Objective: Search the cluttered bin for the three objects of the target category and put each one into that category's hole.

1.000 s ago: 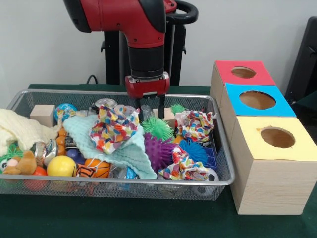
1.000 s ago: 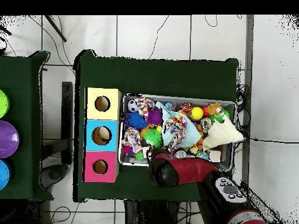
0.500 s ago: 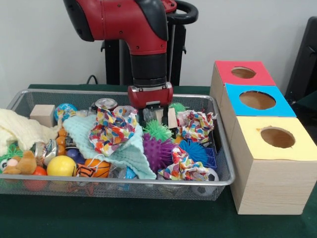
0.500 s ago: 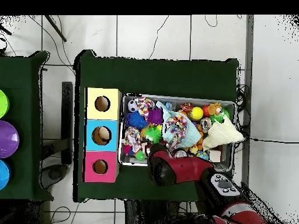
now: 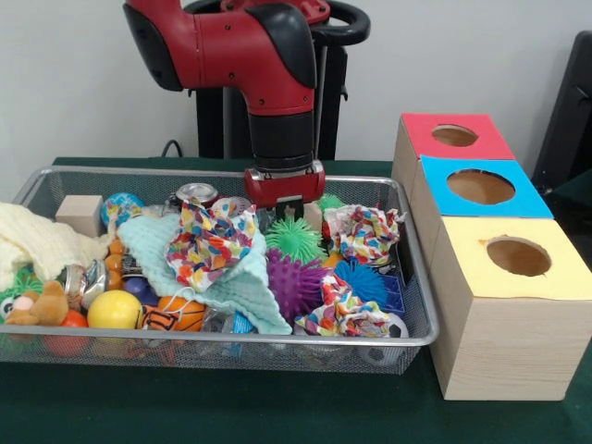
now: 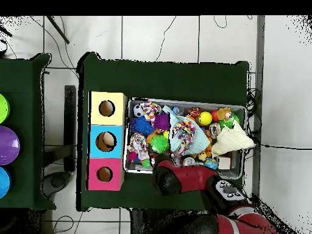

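Front view: gripper (image 5: 286, 209) sits low at the back of the wire bin (image 5: 418, 314), centre of the frame, its tips sunk among the clutter just behind the green spiky ball (image 5: 295, 239); whether they are apart or closed on anything cannot be told. A purple spiky ball (image 5: 294, 282) and a blue spiky ball (image 5: 362, 280) lie lower right of it. Red box (image 5: 451, 137), blue box (image 5: 476, 187) and yellow box (image 5: 514, 257) line the right side.

Overhead view: the arm (image 6: 183, 178) covers the bin's lower left rim, hiding the tool.
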